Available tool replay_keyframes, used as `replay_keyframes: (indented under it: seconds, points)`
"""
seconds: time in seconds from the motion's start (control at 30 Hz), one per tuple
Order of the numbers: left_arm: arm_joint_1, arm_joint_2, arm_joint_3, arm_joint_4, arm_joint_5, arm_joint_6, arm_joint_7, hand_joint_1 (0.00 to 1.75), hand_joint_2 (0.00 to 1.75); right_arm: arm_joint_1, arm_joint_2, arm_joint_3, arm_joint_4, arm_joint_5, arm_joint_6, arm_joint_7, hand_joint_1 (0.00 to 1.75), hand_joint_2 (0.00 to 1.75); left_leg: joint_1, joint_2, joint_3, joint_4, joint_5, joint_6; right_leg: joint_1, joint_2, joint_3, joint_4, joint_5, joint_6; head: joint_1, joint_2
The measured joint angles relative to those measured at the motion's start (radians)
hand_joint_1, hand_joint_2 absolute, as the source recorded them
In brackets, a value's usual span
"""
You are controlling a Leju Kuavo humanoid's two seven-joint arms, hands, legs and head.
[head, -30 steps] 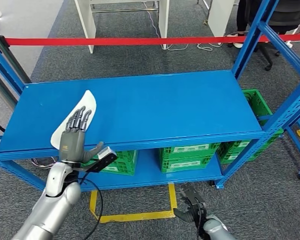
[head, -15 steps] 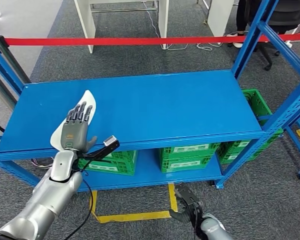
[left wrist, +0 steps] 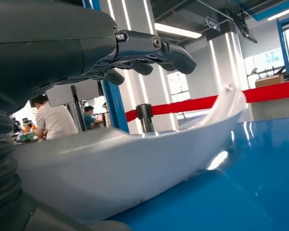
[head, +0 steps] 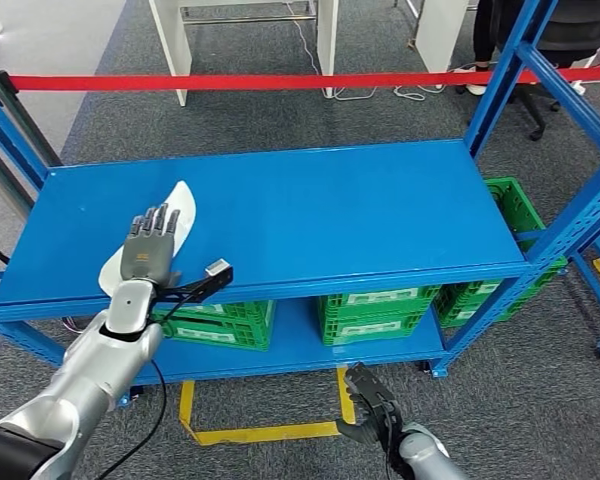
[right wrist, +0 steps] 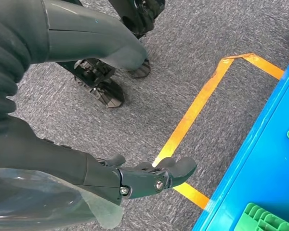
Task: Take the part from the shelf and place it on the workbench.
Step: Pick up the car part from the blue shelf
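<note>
White part (head: 172, 214) lies on blue shelf (head: 320, 215) top, near its left front edge. Left hand (head: 147, 250) sits over it w/ fingers (left wrist: 154, 48) stretched out above, nothing grasped. Right hand (head: 372, 410) hangs low by the floor, fingers spread, released.

a blue metal shelf (head: 320, 215) carries a white curved part (head: 178, 205) at its left end; green crates (head: 372, 312) sit on what looks like the lower tier.
</note>
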Motion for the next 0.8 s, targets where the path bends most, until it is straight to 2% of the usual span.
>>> replay_keyframes:
  seconds: [0.03,0.13,0.17,0.2,0.8]
  points:
    - [-0.007,0.000,0.000,0.008,0.000,-0.003,0.001,0.10,1.75,-0.001,0.000,0.000,0.000,0.000,0.000,0.000,0.00,1.75,0.000,0.000,0.000,0.000,0.000,0.000,0.000,0.000,0.000,0.000,0.000,0.000,0.000,0.000]
    - [-0.028,-0.001,0.001,0.036,0.004,-0.016,0.016,1.35,1.75,-0.003,0.001,0.000,0.000,0.002,0.002,0.003,0.00,1.75,0.000,0.000,0.000,0.000,0.000,0.000,0.000,0.000,0.000,0.000,0.000,0.000,0.000,0.000]
    - [-0.036,-0.001,0.001,0.046,0.005,-0.023,0.022,1.70,1.75,-0.004,0.002,0.000,0.000,0.004,0.002,0.005,0.00,1.75,0.000,0.000,0.000,0.000,0.000,0.000,0.000,0.000,0.000,0.000,0.000,0.000,0.000,0.000]
    - [-0.044,-0.001,0.002,0.056,0.005,-0.029,0.027,1.75,1.75,-0.004,0.005,0.000,0.000,0.006,0.001,0.008,0.00,1.75,0.000,0.000,0.000,0.000,0.000,0.000,0.000,0.000,0.000,0.000,0.000,0.000,0.000,0.000]
    - [-0.100,-0.003,0.004,0.138,-0.003,-0.074,0.035,1.75,1.75,-0.009,0.020,-0.003,0.003,0.011,-0.007,0.030,0.00,1.75,0.000,0.000,-0.001,0.000,0.000,0.000,0.000,0.000,-0.001,0.000,0.000,0.000,0.000,0.000]
